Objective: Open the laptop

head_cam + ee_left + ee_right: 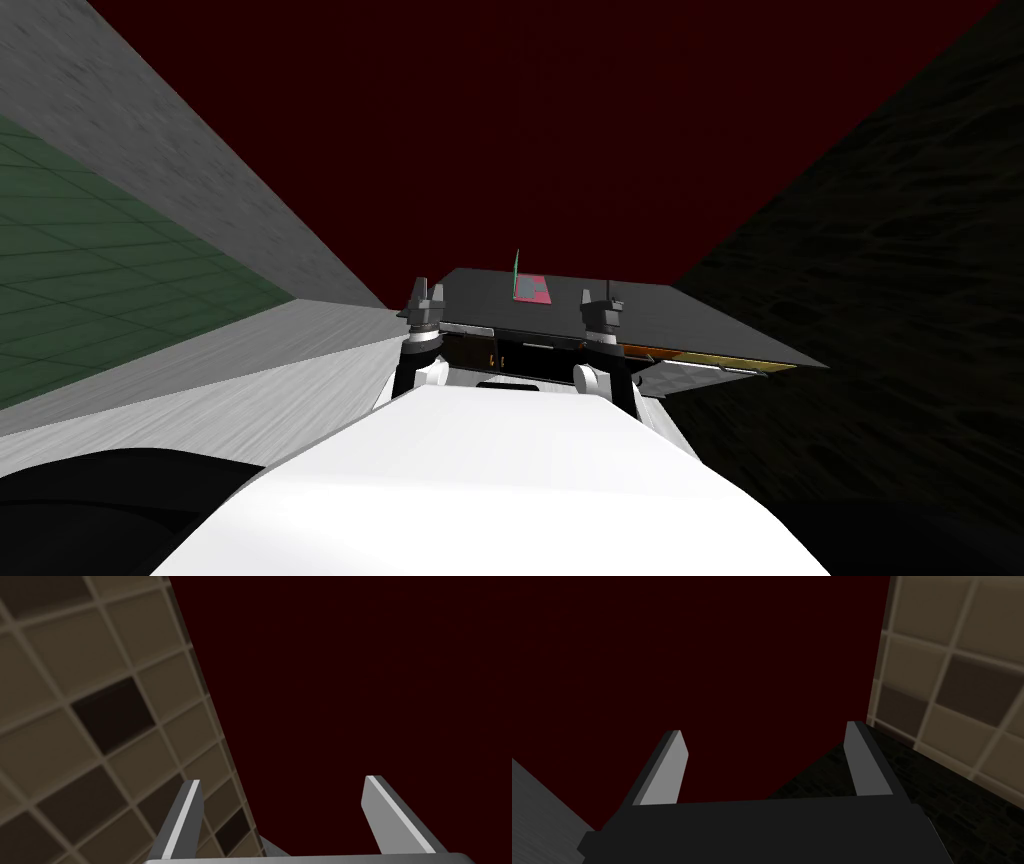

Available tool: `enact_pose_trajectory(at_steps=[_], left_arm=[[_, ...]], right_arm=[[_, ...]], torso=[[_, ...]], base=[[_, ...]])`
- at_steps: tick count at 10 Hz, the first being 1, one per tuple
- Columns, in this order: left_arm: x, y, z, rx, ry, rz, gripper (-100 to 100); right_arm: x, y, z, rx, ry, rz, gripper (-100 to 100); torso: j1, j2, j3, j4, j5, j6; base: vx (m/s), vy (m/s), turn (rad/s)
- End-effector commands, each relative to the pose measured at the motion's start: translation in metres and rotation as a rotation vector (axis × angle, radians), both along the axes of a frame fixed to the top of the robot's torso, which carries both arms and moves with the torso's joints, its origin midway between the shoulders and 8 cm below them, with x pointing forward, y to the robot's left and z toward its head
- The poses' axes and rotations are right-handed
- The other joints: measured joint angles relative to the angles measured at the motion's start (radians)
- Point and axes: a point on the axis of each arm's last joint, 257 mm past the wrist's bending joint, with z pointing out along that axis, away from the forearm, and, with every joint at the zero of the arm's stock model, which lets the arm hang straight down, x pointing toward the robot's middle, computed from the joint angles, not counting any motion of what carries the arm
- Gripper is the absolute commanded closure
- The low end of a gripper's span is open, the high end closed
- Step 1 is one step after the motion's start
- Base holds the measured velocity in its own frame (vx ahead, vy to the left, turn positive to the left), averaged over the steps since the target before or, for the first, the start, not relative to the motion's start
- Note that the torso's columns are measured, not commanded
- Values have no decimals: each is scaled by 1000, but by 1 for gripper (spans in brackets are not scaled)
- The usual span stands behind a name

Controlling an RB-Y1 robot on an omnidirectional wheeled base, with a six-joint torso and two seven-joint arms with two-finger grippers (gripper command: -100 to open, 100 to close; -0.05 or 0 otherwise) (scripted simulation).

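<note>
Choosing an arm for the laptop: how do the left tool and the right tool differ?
The left tool stands at the dark grey table's left corner, the right tool along its front edge. The right tool is nearer the small pink laptop than the left tool. Both are open and hold nothing.

Items counted. One tabletop (pixel 690 322), dark grey, at centre of the head view. One laptop (pixel 531 289), a small open pink and grey item with a green lid standing up at its left, at centre frame on it. Two end effectors, just below centre: left end effector (pixel 425 291) and right end effector (pixel 601 299). Light grey fingers (pixel 183 816): two per end effector, four in all.
</note>
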Motion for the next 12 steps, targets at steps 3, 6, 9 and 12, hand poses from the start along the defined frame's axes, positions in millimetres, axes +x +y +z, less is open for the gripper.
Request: enact_pose_trajectory(at_steps=[3, 6, 9, 12], left_arm=[[0, 0, 0, 0, 0, 0, 0], [0, 0, 0, 0, 0, 0, 0], [0, 0, 0, 0, 0, 0, 0], [0, 0, 0, 0, 0, 0, 0]], right_arm=[[0, 0, 0, 0, 0, 0, 0], [0, 0, 0, 0, 0, 0, 0], [0, 0, 0, 0, 0, 0, 0], [7, -5, -15, -122, 57, -15, -100]], torso=[[0, 175, -351, 176, 0, 0], [0, 396, -792, 396, 0, 0], [0, 618, -1234, 617, 0, 0], [4, 736, -1470, 734, 1, 0]], base=[[0, 0, 0], [0, 0, 0], [0, 0, 0], [-30, 86, 14]])
